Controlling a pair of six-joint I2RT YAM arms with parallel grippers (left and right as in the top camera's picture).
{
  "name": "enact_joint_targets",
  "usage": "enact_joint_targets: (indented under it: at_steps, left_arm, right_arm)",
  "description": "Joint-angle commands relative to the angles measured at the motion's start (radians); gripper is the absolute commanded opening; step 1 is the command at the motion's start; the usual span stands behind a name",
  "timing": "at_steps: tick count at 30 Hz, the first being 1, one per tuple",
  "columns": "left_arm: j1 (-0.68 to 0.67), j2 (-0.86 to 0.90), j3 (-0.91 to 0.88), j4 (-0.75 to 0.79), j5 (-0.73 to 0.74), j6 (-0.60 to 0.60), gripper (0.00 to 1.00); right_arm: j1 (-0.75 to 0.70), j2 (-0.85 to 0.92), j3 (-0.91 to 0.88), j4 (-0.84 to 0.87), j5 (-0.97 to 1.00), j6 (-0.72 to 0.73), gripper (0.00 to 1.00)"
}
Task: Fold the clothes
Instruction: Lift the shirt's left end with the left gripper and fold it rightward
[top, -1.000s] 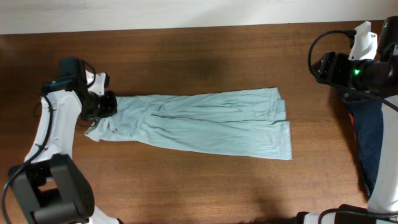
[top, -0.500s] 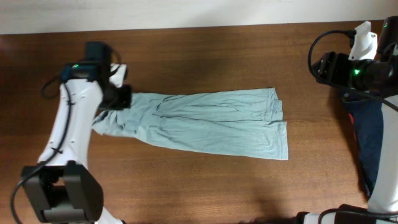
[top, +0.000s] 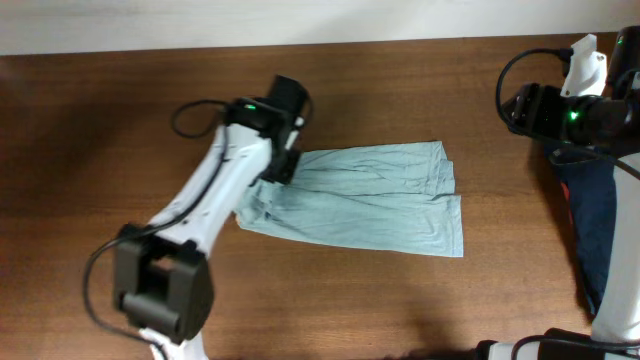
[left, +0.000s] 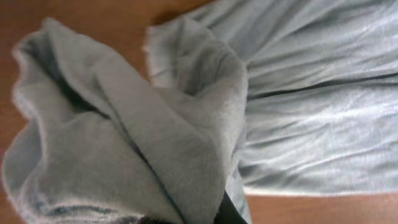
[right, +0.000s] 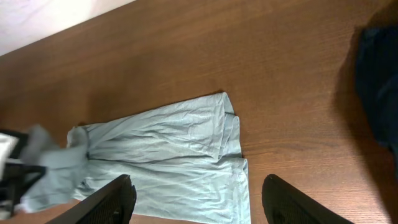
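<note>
The clothes, a pale grey-blue T-shirt (top: 380, 195), lie folded into a long strip across the middle of the table. My left gripper (top: 284, 160) is shut on the strip's left end and holds it lifted over the shirt's left part. In the left wrist view the raised bunch of cloth (left: 124, 137) hangs in front of the camera and hides the fingers, with the flat shirt (left: 311, 93) beyond. My right gripper (right: 202, 208) hovers open at the far right of the table, clear of the shirt (right: 168, 155), with nothing between its fingers (right: 109, 199).
A dark navy garment (top: 590, 230) with a red patch lies along the right edge, under the right arm; it also shows as the dark garment (right: 379, 81) in the right wrist view. Bare wooden table (top: 300, 300) surrounds the shirt.
My left arm has swung from the table's left side toward the middle, carrying the shirt's left end up and rightward. The strip is now shorter on the left. The right arm has not moved.
</note>
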Motion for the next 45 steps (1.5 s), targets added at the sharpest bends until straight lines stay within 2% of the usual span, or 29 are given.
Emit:
enact_joint_targets:
  at_steps: [1, 9, 10, 11, 15, 18, 22, 23, 24, 27, 29, 30, 32, 34, 35, 41, 45]
  left_arm:
    - [-0.064, 0.061, 0.01, 0.009, -0.044, -0.083, 0.0]
    - [-0.184, 0.101, 0.01, 0.086, -0.073, -0.181, 0.02]
    - [-0.194, 0.101, 0.01, 0.103, -0.073, -0.187, 0.12]
    - [-0.202, 0.101, 0.01, 0.117, -0.073, -0.195, 0.28]
    - [-0.239, 0.101, 0.019, 0.143, -0.069, -0.201, 0.48]
    - [-0.26, 0.101, 0.037, 0.13, -0.069, -0.201, 0.52]
    - [-0.266, 0.101, 0.116, 0.015, -0.144, -0.202, 0.52]
    - [-0.262, 0.101, 0.131, -0.008, -0.164, -0.203, 0.57]
    - [-0.255, 0.101, 0.144, -0.028, -0.179, -0.206, 0.66]
    - [-0.214, 0.101, 0.151, -0.051, -0.176, -0.225, 0.71]
    - [-0.178, 0.103, 0.15, -0.048, -0.137, -0.227, 0.68]
    - [-0.159, 0.105, 0.15, -0.044, -0.097, -0.221, 0.61]
    - [-0.119, 0.116, 0.15, -0.029, 0.01, -0.171, 0.32]
    - [-0.093, 0.143, 0.148, -0.003, 0.093, -0.111, 0.08]
    - [-0.089, 0.169, 0.148, 0.013, 0.14, -0.068, 0.01]
    - [-0.11, 0.276, 0.148, 0.068, 0.209, 0.078, 0.01]
    - [-0.111, 0.329, 0.148, 0.172, 0.209, 0.088, 0.01]
  right_arm:
    - [-0.003, 0.004, 0.013, -0.004, -0.01, 0.0, 0.7]
    - [-0.002, 0.004, 0.013, -0.01, -0.01, 0.0, 0.7]
    - [-0.002, 0.004, 0.013, -0.011, -0.01, 0.0, 0.7]
    - [-0.003, 0.004, 0.013, -0.011, -0.01, 0.0, 0.7]
    - [-0.002, 0.004, 0.013, -0.011, -0.01, 0.0, 0.7]
    - [-0.002, 0.004, 0.013, -0.011, -0.01, 0.0, 0.7]
    - [-0.003, 0.004, 0.013, -0.011, -0.009, 0.0, 0.7]
    - [-0.003, 0.004, 0.013, -0.011, -0.009, 0.0, 0.7]
    - [-0.002, 0.004, 0.013, -0.011, -0.009, 0.0, 0.7]
    - [-0.003, 0.004, 0.013, -0.011, -0.009, 0.0, 0.7]
    - [-0.002, 0.004, 0.013, -0.011, -0.009, 0.0, 0.7]
    - [-0.002, 0.004, 0.013, -0.011, -0.009, 0.0, 0.7]
    - [-0.002, 0.005, 0.013, -0.011, -0.009, 0.0, 0.7]
    - [-0.003, 0.006, 0.013, -0.011, -0.009, 0.0, 0.7]
    - [-0.003, 0.008, 0.011, -0.011, -0.009, 0.0, 0.7]
    - [-0.002, 0.024, 0.009, -0.012, -0.009, 0.0, 0.7]
    - [-0.002, 0.031, 0.009, -0.014, -0.009, 0.0, 0.7]
